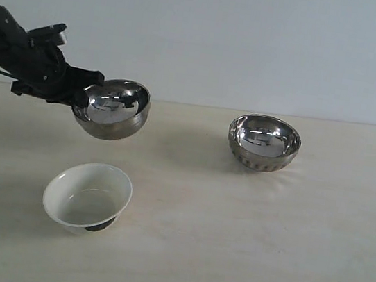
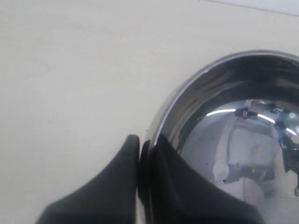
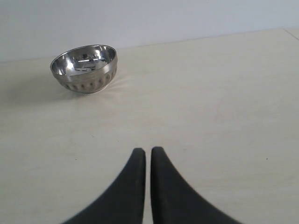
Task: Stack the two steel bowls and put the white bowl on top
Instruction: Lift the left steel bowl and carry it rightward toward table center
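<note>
L pincer (image 1: 91, 94) was shut tight on the left rim of the plain steel bowl (image 1: 116, 106), holding it tilted & up off the worktop (image 1: 264, 250) at far left. White bowl (image 1: 88, 193) sat nearer, just in front of it, upright on the worktop. Patterned steel bowl (image 1: 263, 143) stood upright far right of centre, well apart. R pincer (image 3: 148, 154) was closed w/ nothing in it, over bare worktop, the patterned bowl well beyond its tips.
</note>
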Motion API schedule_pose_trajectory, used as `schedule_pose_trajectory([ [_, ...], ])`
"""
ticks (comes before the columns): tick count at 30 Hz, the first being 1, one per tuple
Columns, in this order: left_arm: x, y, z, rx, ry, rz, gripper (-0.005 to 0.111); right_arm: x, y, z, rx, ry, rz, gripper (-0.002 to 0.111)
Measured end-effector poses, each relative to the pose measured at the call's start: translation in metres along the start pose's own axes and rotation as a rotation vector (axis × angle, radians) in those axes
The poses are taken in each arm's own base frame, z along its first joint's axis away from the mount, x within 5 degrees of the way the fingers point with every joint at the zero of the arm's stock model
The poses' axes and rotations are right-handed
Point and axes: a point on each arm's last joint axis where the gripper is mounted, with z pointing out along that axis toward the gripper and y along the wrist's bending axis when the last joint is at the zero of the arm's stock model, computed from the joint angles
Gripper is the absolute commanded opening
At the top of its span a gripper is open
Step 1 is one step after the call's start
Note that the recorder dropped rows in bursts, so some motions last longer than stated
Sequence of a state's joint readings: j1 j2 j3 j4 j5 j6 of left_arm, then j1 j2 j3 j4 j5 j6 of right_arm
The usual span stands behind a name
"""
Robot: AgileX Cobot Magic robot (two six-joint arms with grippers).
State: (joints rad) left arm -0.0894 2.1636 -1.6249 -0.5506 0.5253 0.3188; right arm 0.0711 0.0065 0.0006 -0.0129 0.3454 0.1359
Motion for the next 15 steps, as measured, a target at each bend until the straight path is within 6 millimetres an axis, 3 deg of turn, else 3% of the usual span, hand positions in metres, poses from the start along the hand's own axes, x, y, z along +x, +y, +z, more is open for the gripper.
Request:
schedule_pose_trajectory([
  [15,-0.017,-0.033,-0.091,0.052,0.015,0.090,0.004,0.000,0.000,0.000,0.000,0.000,0.000,0.000],
])
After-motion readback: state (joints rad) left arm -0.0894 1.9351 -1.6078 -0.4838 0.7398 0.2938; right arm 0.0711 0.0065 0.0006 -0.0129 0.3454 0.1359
